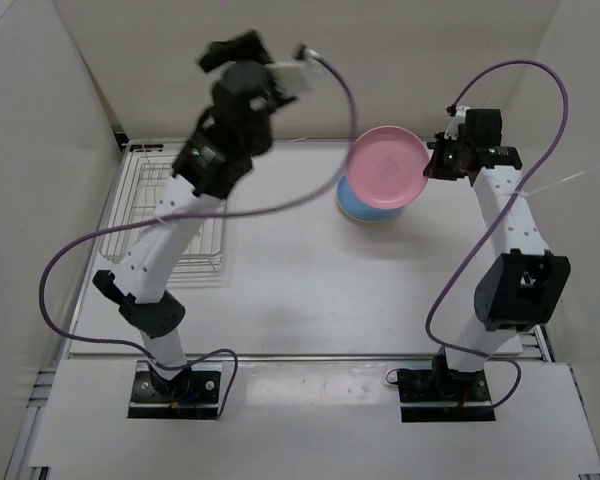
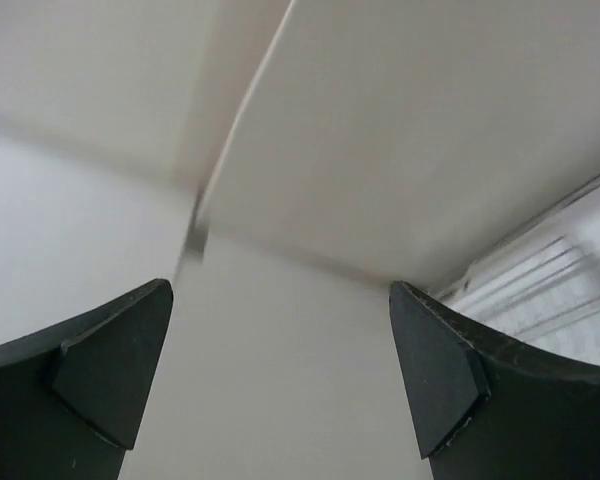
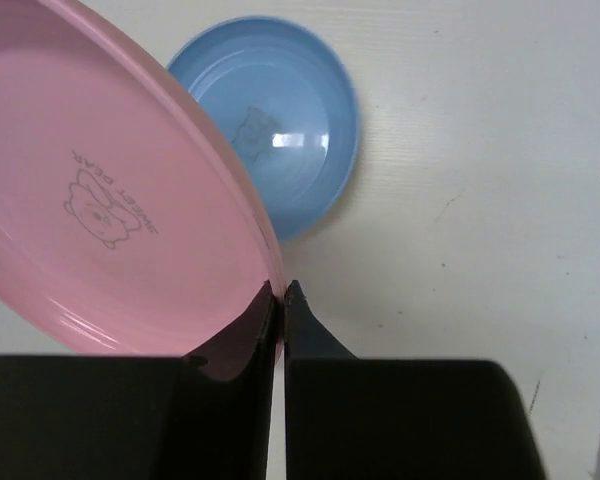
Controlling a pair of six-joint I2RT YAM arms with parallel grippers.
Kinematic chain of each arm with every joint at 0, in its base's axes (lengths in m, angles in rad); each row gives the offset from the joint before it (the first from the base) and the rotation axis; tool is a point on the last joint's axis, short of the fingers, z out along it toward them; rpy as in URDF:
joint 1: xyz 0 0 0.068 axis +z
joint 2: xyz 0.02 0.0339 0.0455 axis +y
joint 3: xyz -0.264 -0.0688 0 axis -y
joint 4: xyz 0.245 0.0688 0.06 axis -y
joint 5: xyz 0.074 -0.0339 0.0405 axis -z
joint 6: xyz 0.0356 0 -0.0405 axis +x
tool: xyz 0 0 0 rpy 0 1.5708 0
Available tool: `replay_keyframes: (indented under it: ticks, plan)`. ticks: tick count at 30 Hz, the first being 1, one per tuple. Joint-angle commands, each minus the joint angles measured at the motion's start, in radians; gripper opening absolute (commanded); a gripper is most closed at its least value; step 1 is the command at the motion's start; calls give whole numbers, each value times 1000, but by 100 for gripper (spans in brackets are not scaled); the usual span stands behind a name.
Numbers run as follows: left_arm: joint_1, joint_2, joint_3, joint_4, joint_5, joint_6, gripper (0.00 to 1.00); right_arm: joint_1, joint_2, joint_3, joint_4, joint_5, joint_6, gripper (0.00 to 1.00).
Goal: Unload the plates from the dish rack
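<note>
The white table (image 1: 280, 300) carries the dish rack (image 1: 130, 190) at its far left, partly hidden by the left arm, which reaches up across it. Right of centre the blue plate (image 1: 358, 205) lies flat on the table. The pink plate (image 1: 388, 167) hangs tilted over it, overlapping it, its rim pinched in the right gripper (image 3: 283, 290). The left gripper (image 2: 280, 350) is raised toward the wall, its jaws wide apart and holding nothing.

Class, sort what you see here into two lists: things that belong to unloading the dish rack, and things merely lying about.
Belongs: pink plate, held by the right gripper; blue plate on the table; dish rack; open left gripper.
Bystanders: purple cables.
</note>
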Motion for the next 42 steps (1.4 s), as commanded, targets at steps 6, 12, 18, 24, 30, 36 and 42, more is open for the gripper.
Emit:
replay_keyframes:
  ticks: [6, 12, 18, 24, 30, 36, 42]
  plan:
    - [626, -102, -167, -313, 243, -701, 100, -61, 302, 308, -54, -62, 119, 0]
    - [908, -160, -296, -382, 773, -1089, 100, -61, 422, 403, -64, -87, 99, 0]
    - [931, -229, -419, -346, 972, -1188, 100, -61, 500, 426, -54, -140, 89, 0]
    - [950, -313, -410, -358, 1017, -1197, 100, -61, 574, 426, -31, -110, 79, 0]
    - [970, -389, -410, -378, 1016, -1186, 100, -52, 620, 461, -31, -119, 70, 0]
    - [979, -409, -442, -378, 1026, -1177, 100, -41, 640, 481, -31, -110, 70, 0]
    - [988, -427, -460, -378, 1049, -1177, 100, -32, 672, 481, -31, -120, 70, 0]
